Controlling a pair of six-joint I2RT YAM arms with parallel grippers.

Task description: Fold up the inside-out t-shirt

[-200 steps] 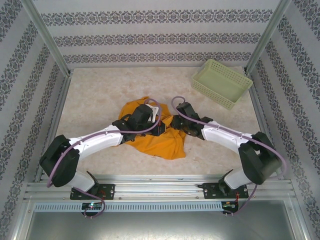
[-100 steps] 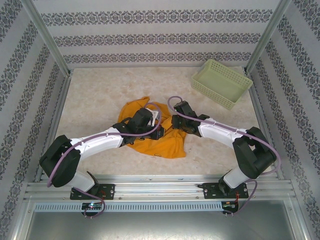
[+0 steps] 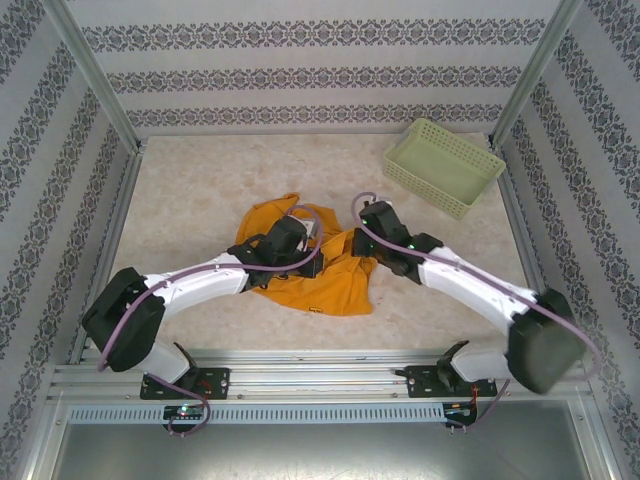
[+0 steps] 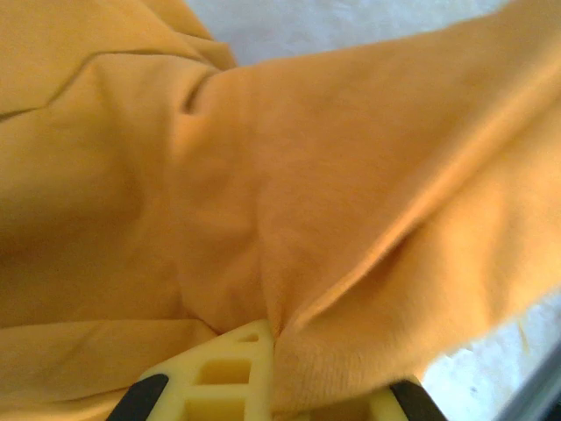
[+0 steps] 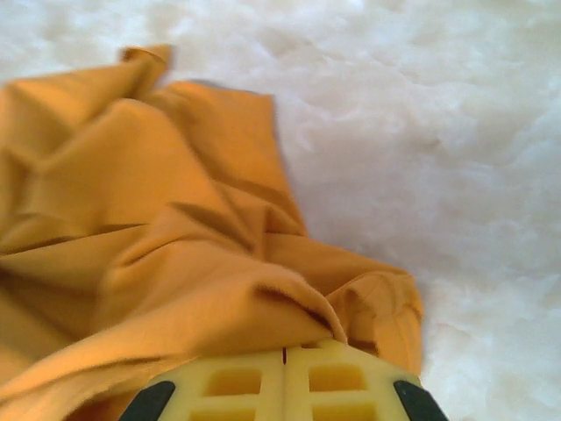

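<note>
**Top external view: two pinches on one limp orange shirt**

Farthest to the left of the basket (image 3: 445,168) is the left gripper (image 3: 312,260). On the left wrist view its pads (image 4: 230,373) are closed tight, with at most a thin layer of cloth squeezed between them, so the left gripper's hold may not be firm.

The inside-out t-shirt (image 3: 325,290) lies crumpled on the table (image 3: 200,190), well apart from the basket, to its left and nearer the arm bases than it. A small dark print shows on the cloth from here.

Closer to the basket, the right gripper (image 3: 352,246) sits at the shirt's basket-side edge. On the right wrist view its pads (image 5: 232,381) meet along a thin line, and a fold of the inside-out t-shirt (image 5: 131,219) runs down into that line. It looks shut on a thin layer of cloth.

The shirt reads as light, soft and wholly without stiffness. It will sag and bunch wherever it is unsupported, and it is unlikely to tear. A thin single-layer pinch could slip, so the better holds are probably a hem, a shoulder seam or the collar, taken well apart to spread the cloth.

Count: one t-shirt, one basket, two arms, two grippers.
</note>
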